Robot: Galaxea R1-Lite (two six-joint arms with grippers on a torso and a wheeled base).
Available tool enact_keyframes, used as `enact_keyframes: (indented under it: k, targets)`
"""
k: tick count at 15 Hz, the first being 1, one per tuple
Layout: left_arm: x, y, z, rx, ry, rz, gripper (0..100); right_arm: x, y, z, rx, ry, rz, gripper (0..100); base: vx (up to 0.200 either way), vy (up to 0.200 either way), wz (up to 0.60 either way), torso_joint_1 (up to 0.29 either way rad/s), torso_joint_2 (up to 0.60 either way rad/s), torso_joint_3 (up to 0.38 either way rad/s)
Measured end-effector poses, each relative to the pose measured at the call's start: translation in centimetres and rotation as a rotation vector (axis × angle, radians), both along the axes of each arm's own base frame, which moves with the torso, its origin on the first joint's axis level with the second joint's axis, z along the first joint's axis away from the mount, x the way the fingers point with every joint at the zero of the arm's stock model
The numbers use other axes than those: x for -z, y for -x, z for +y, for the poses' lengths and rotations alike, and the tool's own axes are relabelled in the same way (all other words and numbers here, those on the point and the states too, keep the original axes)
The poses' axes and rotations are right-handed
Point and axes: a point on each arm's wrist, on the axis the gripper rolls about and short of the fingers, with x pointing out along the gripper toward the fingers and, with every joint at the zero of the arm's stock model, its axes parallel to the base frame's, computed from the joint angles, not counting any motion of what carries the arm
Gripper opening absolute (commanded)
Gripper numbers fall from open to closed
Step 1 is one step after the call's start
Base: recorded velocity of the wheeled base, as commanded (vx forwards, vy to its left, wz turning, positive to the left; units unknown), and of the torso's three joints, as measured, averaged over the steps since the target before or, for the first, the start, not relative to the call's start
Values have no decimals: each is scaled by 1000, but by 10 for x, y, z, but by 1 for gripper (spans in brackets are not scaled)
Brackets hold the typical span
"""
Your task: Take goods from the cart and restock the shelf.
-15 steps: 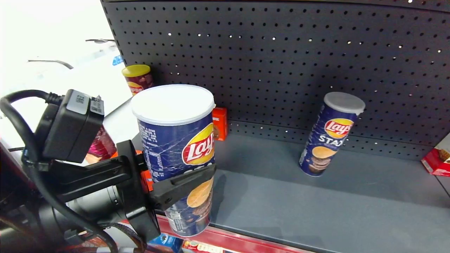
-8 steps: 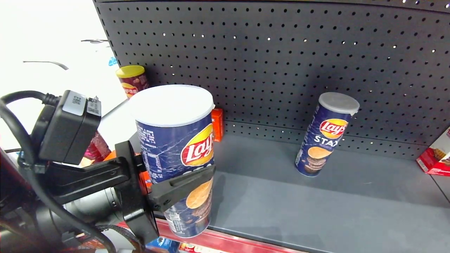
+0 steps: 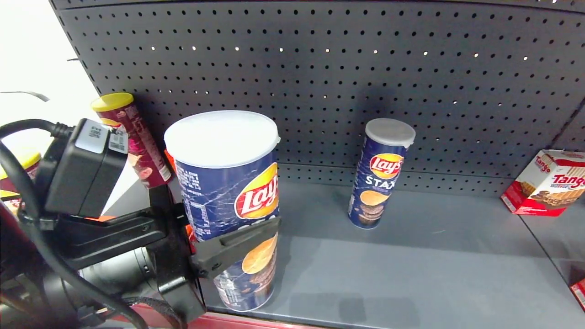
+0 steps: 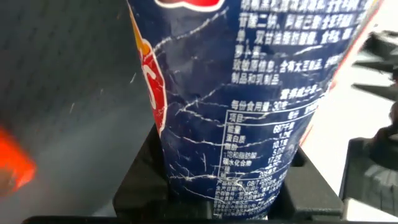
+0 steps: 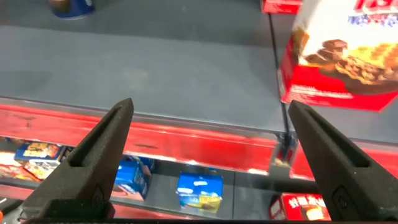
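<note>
Your left gripper [image 3: 215,235] clamps the blue chip can [image 3: 228,183] upright at the shelf's [image 3: 411,274] front edge. Your right gripper [image 5: 211,155] hangs wide open.

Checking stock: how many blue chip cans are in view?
2. The held blue can is in the left gripper at the shelf edge; the standing blue can is by the pegboard. Others may be hidden.

- Maroon can [image 3: 132,137], yellow lid, against the pegboard panel [image 3: 320,68] at left.
- Red wafer box [image 3: 546,183] at the far right of the shelf [image 3: 411,256] (seemingly tilted).
- Blue packets [image 5: 199,190] on the tier below.
</note>
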Motion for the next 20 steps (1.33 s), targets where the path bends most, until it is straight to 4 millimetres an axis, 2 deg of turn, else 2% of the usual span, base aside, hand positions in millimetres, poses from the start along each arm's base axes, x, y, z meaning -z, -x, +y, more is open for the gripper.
enact_keyframes:
  k: [17, 18, 20]
  targets:
    - [3, -1, 2, 6, -15, -6, 0, 0, 0, 0, -3, 9, -1, 100, 0, 0, -35, 0, 1, 0]
    - [1, -3, 2, -1, -16, -11, 0, -3, 1, 1, -27, 26, -12, 100, 0, 0, 0, 0, 0, 0]
    - [0, -8, 3, -17, -19, -18, 0, -27, 4, 2, -78, 41, -66, 100, 0, 0, 0, 0, 0, 0]
